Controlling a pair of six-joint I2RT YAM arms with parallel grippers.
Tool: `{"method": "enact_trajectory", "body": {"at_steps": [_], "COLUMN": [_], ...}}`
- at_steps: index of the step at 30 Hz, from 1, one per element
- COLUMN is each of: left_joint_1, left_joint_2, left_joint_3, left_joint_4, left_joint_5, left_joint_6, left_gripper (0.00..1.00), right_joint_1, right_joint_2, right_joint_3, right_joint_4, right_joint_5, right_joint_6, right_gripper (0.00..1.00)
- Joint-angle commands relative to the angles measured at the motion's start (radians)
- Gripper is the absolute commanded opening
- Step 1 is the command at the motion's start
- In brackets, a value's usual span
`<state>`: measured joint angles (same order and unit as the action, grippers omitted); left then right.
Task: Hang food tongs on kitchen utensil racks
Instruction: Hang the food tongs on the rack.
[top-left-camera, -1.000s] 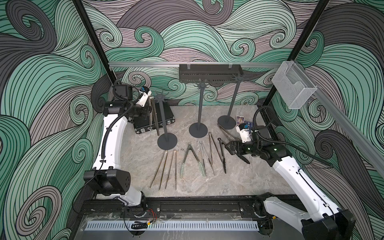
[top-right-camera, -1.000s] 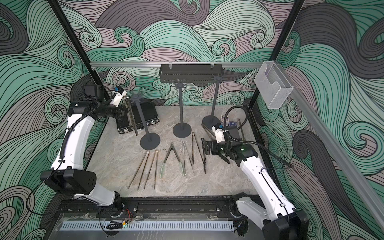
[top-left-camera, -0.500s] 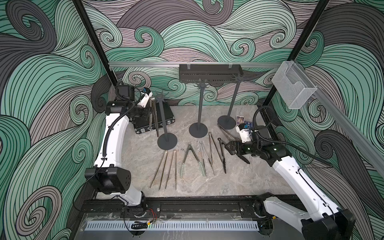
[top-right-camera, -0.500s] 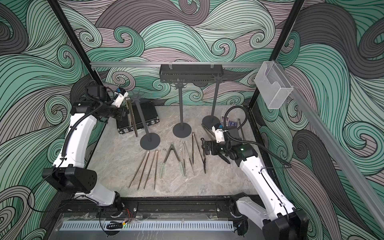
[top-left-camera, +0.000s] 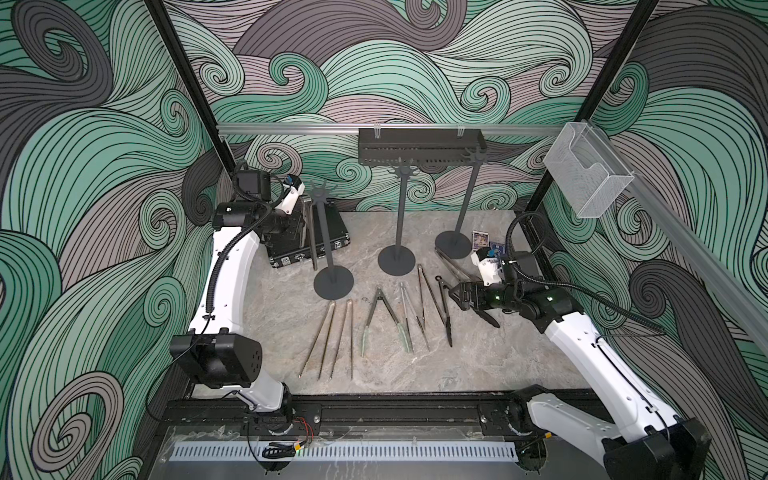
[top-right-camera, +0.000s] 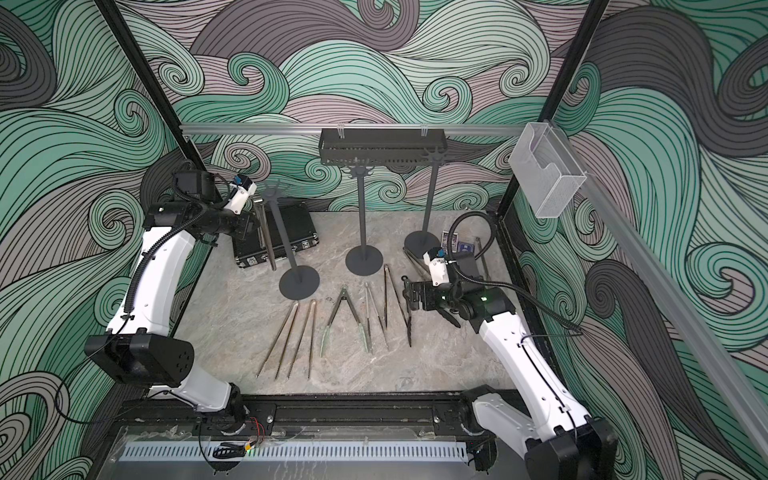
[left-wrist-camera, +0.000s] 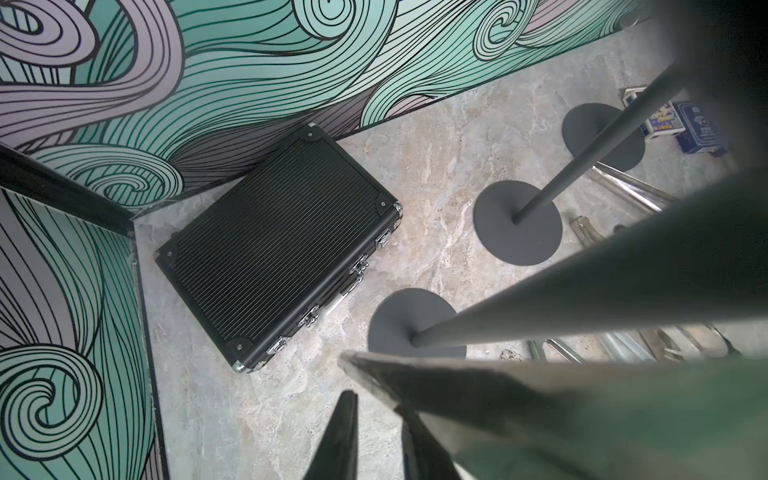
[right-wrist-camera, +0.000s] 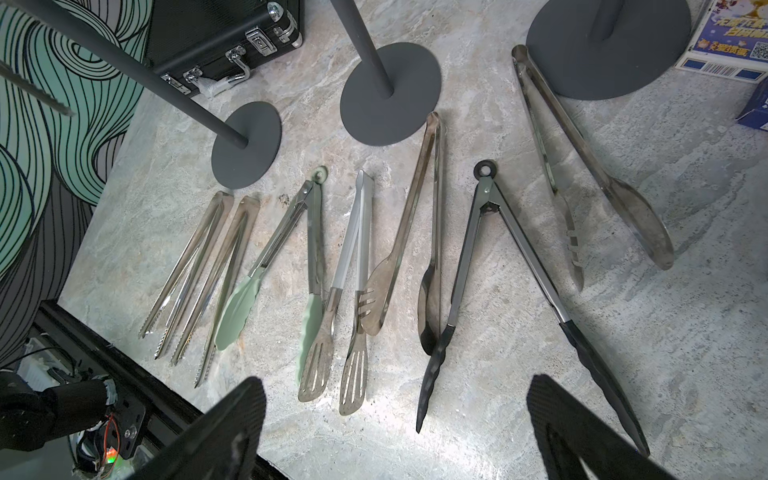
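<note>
Left gripper (top-left-camera: 300, 210) is sitting by the crown of the rack (top-left-camera: 326, 241) nearest it, steel tongs (top-left-camera: 311, 241) dangling beside its pole; can't tell if the jaws are gripping them. It should be letting go only once the hinge end is catching a prong. Right gripper (top-left-camera: 457, 297) is hovering wide open over the other tongs (top-left-camera: 382, 316) lying on the table (top-left-camera: 498, 365).
</note>
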<state>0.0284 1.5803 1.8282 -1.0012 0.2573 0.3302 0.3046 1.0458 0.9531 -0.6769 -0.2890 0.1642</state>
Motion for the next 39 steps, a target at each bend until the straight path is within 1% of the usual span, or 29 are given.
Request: {"method": "enact_trajectory", "body": {"at_steps": [1, 5, 8, 11, 14, 19, 23, 32, 37, 39], "left_joint_1": [-0.013, -0.015, -0.015, -0.016, -0.016, -0.015, -0.015, -0.015, -0.015, -0.015], "left_joint_2": [0.006, 0.009, 0.004, -0.005, -0.016, -0.040, -0.066, -0.102, -0.150, -0.197], "left_joint_3": [0.004, 0.014, 0.017, 0.019, 0.035, 0.071, 0.080, 0.108, 0.120, 0.121], "left_joint_4": [-0.032, -0.037, -0.038, -0.032, -0.030, -0.024, 0.006, -0.004, -0.036, -0.054], "left_joint_5": [-0.023, -0.026, -0.035, -0.050, -0.081, -0.126, -0.130, -0.124, -0.148, -0.169], "left_joint_6": [0.004, 0.004, 0.004, -0.002, -0.011, -0.025, -0.041, -0.055, -0.069, -0.085], "left_gripper": [0.25, 0.26, 0.31, 0.39, 0.46, 0.52, 0.58, 0.61, 0.62, 0.62], "right_joint_1": [0.005, 0.005, 0.005, 0.005, 0.005, 0.005, 0.007, 0.015, 0.027, 0.035], "right_joint_2": [0.009, 0.010, 0.011, 0.013, 0.016, 0.013, 0.008, 0.003, 0.005, 0.006], "right_joint_3": [-0.009, -0.008, -0.008, -0.009, -0.008, -0.006, -0.007, -0.007, 0.003, 0.006], "right_joint_4": [0.001, 0.001, 0.002, 0.001, 0.001, -0.004, -0.008, -0.015, -0.032, -0.043], "right_joint_5": [-0.007, -0.007, -0.007, -0.008, -0.009, -0.015, -0.018, -0.019, -0.005, 0.012], "right_joint_6": [-0.005, -0.005, -0.005, -0.004, -0.005, -0.005, -0.007, -0.009, -0.014, -0.017], "right_gripper": [0.99, 0.99, 0.99, 0.99, 0.99, 0.99, 0.99, 0.99, 0.99, 0.99]}}
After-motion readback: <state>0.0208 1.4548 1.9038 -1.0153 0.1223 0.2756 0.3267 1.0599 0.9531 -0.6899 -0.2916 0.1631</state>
